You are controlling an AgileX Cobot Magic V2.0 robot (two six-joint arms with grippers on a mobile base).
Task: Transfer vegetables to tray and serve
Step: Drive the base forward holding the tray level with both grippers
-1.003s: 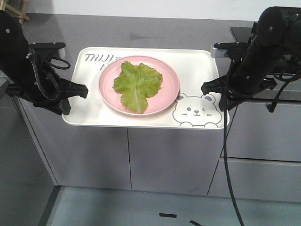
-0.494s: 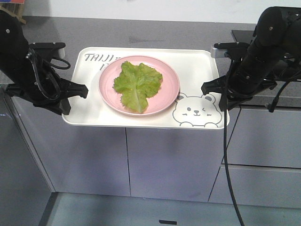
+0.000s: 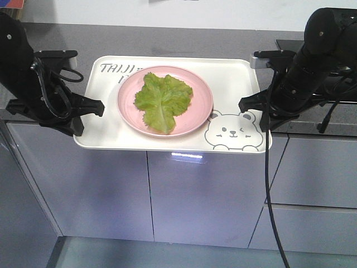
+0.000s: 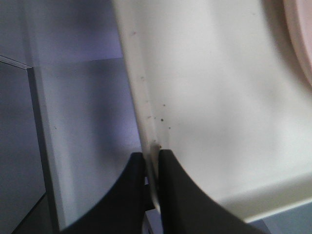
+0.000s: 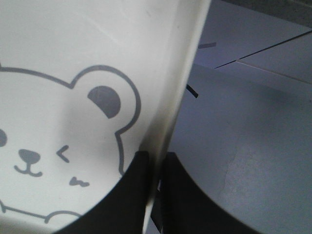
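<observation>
Clamping the cream tray (image 3: 106, 134) by its two short rims: left gripper (image 4: 151, 157) and right gripper (image 5: 154, 160), jaws of each closed down to the rim's thickness (winking bear drawing (image 3: 231, 133) just inside the right one), above grey cabinet fronts (image 3: 195, 195). Midway between the two grippers, lying flat on a round pink plate (image 3: 205, 103) set on the tray: the vegetables (image 3: 162, 99), one bunch of crinkled green lettuce with a pale rib. Beyond both grippers, behind the tray's far rim, a grey desk (image 3: 223, 40) running to a white wall (image 3: 251, 11).
</observation>
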